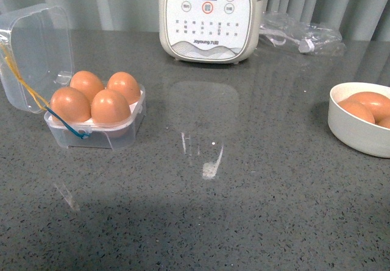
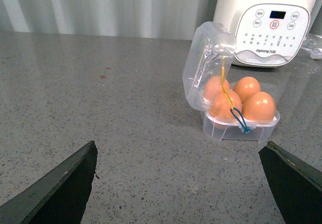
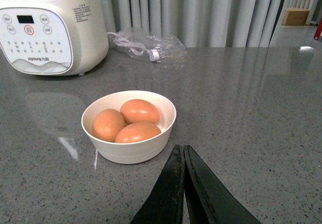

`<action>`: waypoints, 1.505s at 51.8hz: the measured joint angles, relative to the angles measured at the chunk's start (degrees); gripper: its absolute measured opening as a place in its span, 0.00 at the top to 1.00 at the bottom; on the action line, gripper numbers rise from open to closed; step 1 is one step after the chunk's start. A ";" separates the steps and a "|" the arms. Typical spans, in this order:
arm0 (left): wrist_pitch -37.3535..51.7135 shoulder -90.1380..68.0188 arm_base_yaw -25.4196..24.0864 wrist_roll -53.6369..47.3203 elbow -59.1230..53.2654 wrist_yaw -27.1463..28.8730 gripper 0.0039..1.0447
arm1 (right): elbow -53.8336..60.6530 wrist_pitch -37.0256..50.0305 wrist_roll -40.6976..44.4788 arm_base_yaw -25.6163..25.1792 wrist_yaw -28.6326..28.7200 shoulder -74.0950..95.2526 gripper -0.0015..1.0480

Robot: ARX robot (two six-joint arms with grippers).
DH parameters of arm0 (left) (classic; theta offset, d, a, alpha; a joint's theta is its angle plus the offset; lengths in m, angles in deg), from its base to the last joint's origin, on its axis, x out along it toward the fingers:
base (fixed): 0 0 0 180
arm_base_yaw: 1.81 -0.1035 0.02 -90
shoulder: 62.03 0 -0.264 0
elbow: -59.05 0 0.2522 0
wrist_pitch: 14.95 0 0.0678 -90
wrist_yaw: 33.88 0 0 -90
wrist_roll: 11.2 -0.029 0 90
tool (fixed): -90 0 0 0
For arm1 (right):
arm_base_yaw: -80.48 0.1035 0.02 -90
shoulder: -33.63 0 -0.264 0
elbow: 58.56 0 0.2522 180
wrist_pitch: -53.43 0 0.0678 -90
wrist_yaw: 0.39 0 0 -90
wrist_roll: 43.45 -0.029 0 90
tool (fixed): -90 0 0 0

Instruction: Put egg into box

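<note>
Your left gripper [image 2: 177,149] is spread wide and empty; right gripper [image 3: 181,152] is pinched closed on nothing. Clear plastic four-hollow egg box [image 1: 97,134] sits left, lid up, every hollow filled with smooth orange-brown eggs [image 1: 110,106]. Round white bowl [image 1: 356,134] at right holds three more. Far centre: white electric cooker [image 1: 207,21], crumpled clear plastic bag [image 1: 301,36] to its right.

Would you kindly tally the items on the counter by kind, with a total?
Eggs in the box: 4
Eggs in the bowl: 3
Clear box: 1
White bowl: 1
Multicooker: 1
Plastic bag: 1
Total: 11
</note>
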 joint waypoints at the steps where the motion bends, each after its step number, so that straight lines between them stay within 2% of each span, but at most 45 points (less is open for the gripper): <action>1: 0.00 0.00 0.00 -0.02 0.00 -0.02 0.06 | 0.00 -0.59 0.00 0.00 0.00 -0.68 0.97; 11: 0.00 0.00 0.00 -0.02 0.00 -0.02 0.06 | 0.00 -6.54 0.00 0.00 0.00 -6.93 0.97; 41: 0.00 0.00 0.00 0.00 0.00 0.00 0.06 | 0.00 -16.72 0.00 0.00 0.00 -17.25 0.97; 48: 0.00 0.00 0.00 -0.02 0.00 0.02 0.06 | -0.02 -26.49 0.02 -0.02 0.04 -25.59 0.97; 60: 0.00 0.02 0.00 -0.02 0.00 0.00 0.06 | -0.02 -26.84 0.07 -0.02 0.04 -26.99 0.96; 72: 0.00 0.00 0.00 -0.02 0.00 0.00 0.06 | -0.02 -26.84 0.04 -0.02 0.02 -26.99 0.66; 78: 0.00 0.00 0.00 0.00 0.00 0.00 0.06 | -0.02 -26.84 0.04 -0.02 0.02 -26.99 0.42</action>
